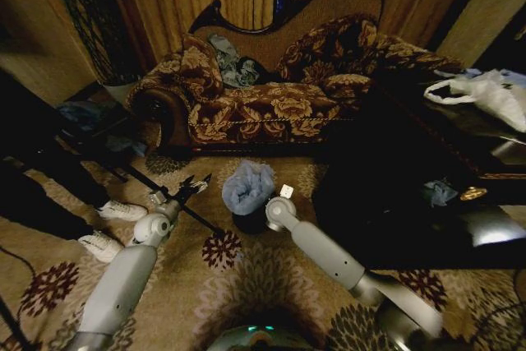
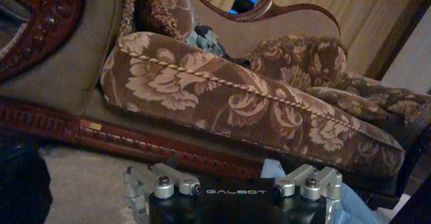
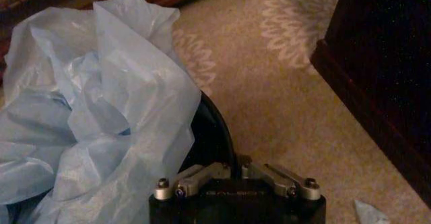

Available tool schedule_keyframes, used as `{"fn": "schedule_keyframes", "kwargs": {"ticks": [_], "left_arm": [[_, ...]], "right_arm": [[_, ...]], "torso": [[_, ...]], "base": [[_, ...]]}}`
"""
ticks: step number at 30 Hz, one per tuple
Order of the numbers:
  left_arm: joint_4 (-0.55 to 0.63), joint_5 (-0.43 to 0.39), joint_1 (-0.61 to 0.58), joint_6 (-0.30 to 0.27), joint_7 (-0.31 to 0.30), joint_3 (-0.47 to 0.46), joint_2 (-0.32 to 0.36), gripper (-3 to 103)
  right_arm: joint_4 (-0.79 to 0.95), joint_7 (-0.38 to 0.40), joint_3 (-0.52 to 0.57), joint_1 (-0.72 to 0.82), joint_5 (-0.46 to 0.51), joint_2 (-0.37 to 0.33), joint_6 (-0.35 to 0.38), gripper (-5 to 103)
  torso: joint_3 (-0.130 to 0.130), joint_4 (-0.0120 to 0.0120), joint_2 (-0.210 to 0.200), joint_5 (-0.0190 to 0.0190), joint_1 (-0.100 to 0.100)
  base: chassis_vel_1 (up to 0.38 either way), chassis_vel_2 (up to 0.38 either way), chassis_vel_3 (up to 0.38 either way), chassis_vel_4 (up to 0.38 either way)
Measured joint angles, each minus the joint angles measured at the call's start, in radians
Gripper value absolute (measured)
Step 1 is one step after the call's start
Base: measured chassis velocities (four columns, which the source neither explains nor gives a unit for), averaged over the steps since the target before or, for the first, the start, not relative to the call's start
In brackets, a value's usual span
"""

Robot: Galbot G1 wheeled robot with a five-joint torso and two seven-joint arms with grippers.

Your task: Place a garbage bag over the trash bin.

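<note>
One sofa [image 1: 271, 96] stands behind. Two arms reach forward over the carpet [image 1: 246, 285]. One trash bin [image 3: 212, 138] stands between them, with one garbage bag [image 1: 248, 187] bunched on top. The left tool [image 1: 191, 188] is open, beside the bin. The right tool [image 3: 235, 176] is closed at the bin's rim.

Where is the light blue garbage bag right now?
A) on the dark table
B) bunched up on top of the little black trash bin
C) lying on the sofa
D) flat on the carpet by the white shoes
B: the garbage bag sits crumpled on the black trash bin, whose rim peeks out beside it, on the carpet in front of the sofa.
</note>
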State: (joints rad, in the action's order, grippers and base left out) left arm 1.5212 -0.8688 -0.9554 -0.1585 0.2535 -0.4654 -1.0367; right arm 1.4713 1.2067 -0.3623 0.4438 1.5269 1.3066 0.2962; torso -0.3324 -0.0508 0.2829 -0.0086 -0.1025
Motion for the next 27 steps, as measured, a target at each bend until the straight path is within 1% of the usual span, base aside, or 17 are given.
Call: {"fn": "schedule_keyframes", "kwargs": {"ticks": [10,15,16,17,18,19,21,22,24,25,27], "left_arm": [[-0.032,-0.018,0.008,0.010,0.006,0.007,0.002,100],[-0.045,-0.024,0.011,0.012,0.007,0.008,0.003,100],[-0.048,-0.025,0.013,0.012,0.007,0.008,0.004,100],[-0.048,-0.025,0.013,0.012,0.007,0.008,0.004,100],[-0.052,-0.027,0.014,0.013,0.008,0.008,0.006,100],[-0.053,-0.027,0.014,0.013,0.008,0.010,0.006,100],[-0.055,-0.027,0.015,0.015,0.008,0.011,0.006,100],[-0.055,-0.027,0.015,0.016,0.009,0.012,0.005,100],[-0.056,-0.027,0.015,0.017,0.009,0.013,0.004,100],[-0.056,-0.027,0.015,0.017,0.009,0.013,0.003,100],[-0.056,-0.027,0.015,0.017,0.009,0.013,0.003,100]], "right_arm": [[-0.081,0.007,0.004,-0.037,0.029,0.013,0.045,0],[-0.124,0.004,0.027,-0.041,0.029,0.039,0.066,0],[-0.133,-0.003,0.033,-0.042,0.026,0.045,0.067,5],[-0.133,-0.003,0.033,-0.042,0.026,0.045,0.067,5],[-0.142,-0.017,0.035,-0.042,0.014,0.046,0.068,10],[-0.145,-0.023,0.036,-0.042,0.009,0.048,0.068,16],[-0.148,-0.026,0.037,-0.042,0.004,0.048,0.068,16],[-0.151,-0.032,0.038,-0.042,-0.005,0.048,0.069,27],[-0.155,-0.042,0.039,-0.042,-0.020,0.045,0.071,27],[-0.157,-0.045,0.039,-0.042,-0.025,0.044,0.072,37],[-0.159,-0.051,0.039,-0.042,-0.035,0.041,0.072,37]], "torso": [[0.000,-0.0001,0.000,0.0000,0.000],[0.000,0.0000,0.000,0.0001,0.000],[0.000,0.0001,0.000,0.0000,0.000],[0.000,0.0001,0.000,0.0000,0.000],[0.000,-0.0002,0.000,-0.0001,0.000],[0.000,0.0001,0.000,-0.0001,0.000],[0.000,-0.0001,0.000,0.0001,0.000],[0.000,0.0000,0.000,0.0001,0.000],[0.000,0.0000,0.000,0.0001,0.000],[0.000,0.0000,0.000,0.0001,0.000],[0.000,0.0000,0.000,0.0000,0.000]], "base": [[0.000,0.000,0.000,0.000],[0.000,0.000,0.000,0.000],[0.000,0.000,0.000,0.000],[0.000,0.000,0.000,0.000],[0.000,0.000,0.000,0.000],[0.000,0.000,0.000,0.000],[0.000,0.000,0.000,0.000],[0.000,0.000,0.000,0.000],[0.000,0.000,0.000,0.000],[0.000,0.000,0.000,0.000],[0.000,0.000,0.000,0.000]]}}
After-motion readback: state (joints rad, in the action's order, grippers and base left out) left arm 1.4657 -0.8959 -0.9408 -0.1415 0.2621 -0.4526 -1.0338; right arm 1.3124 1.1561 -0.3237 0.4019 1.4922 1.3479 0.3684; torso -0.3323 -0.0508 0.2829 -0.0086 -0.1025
